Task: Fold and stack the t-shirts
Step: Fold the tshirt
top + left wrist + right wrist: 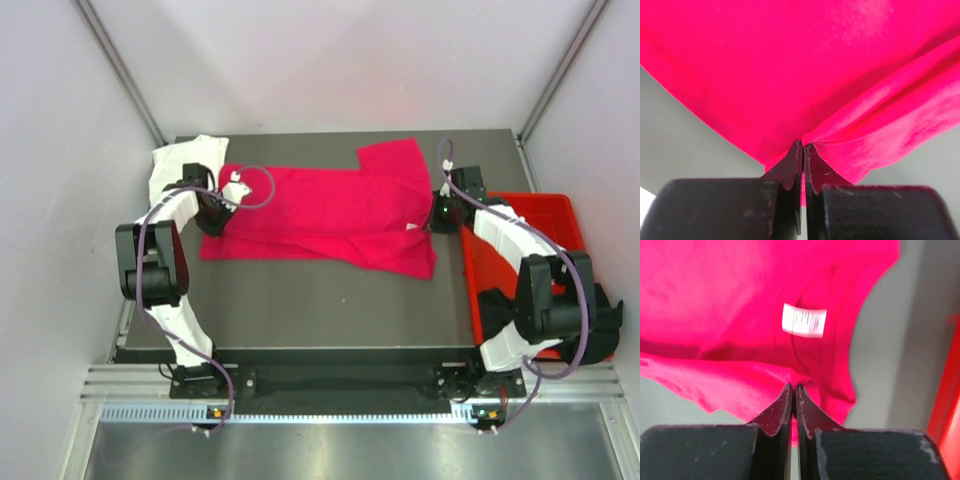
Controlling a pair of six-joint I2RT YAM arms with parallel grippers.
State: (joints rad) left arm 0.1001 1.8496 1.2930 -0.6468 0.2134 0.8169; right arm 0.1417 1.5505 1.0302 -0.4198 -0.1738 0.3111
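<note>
On my feed the pink t-shirt (320, 215) lies spread across the back of the surface (330, 310), w/ the left tool (802, 145) pinched tight on its left edge & the right tool (792, 386) clamped on its right edge nr the red bin (530, 205). There's a white t-shirt (172, 165) bunched at the back-left corner.

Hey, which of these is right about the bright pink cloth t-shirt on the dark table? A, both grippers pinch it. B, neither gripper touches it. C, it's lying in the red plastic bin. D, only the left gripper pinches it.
A: each wrist view shows closed jaws, the left gripper and the right gripper each clamping an edge of the bright magenta-pink cloth t-shirt.
</note>
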